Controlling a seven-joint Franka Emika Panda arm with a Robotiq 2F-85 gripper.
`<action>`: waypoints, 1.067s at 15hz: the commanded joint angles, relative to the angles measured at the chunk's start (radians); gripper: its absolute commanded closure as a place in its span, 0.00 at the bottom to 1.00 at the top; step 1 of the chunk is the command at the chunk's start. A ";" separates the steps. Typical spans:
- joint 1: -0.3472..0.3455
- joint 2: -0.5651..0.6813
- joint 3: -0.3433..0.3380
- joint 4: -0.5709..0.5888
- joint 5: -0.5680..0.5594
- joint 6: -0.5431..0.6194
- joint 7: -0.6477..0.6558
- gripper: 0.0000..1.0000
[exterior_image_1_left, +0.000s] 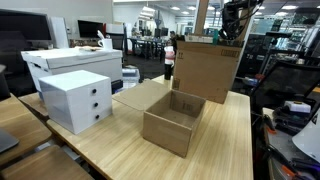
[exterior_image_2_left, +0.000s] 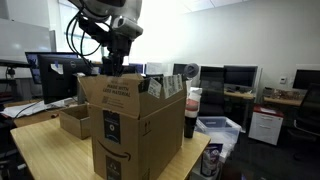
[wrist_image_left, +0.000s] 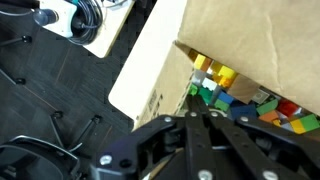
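Note:
A tall cardboard box (exterior_image_2_left: 135, 125) stands on the wooden table (exterior_image_1_left: 230, 140), and it also appears in an exterior view as the tall box (exterior_image_1_left: 208, 70) at the table's far end. My gripper (exterior_image_2_left: 115, 68) hangs just above its open top, near one edge; the gripper (exterior_image_1_left: 231, 35) is also in view there. In the wrist view the gripper (wrist_image_left: 200, 108) is shut, its fingers pressed together with nothing between them. Just beyond the tips lie several coloured toy blocks (wrist_image_left: 232, 95) inside the box, partly covered by a cardboard flap (wrist_image_left: 250, 40).
A smaller open cardboard box (exterior_image_1_left: 172, 120) sits mid-table. A white drawer unit (exterior_image_1_left: 75, 100) and a larger white box (exterior_image_1_left: 70, 62) stand beside it. A dark bottle (exterior_image_2_left: 190, 115) is next to the tall box. Office desks and monitors lie beyond.

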 joint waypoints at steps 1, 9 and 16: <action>-0.014 -0.190 0.065 -0.187 -0.061 0.024 0.220 0.96; -0.065 -0.453 0.153 -0.386 -0.109 -0.019 0.560 0.96; -0.062 -0.527 0.131 -0.357 -0.066 -0.045 0.484 0.96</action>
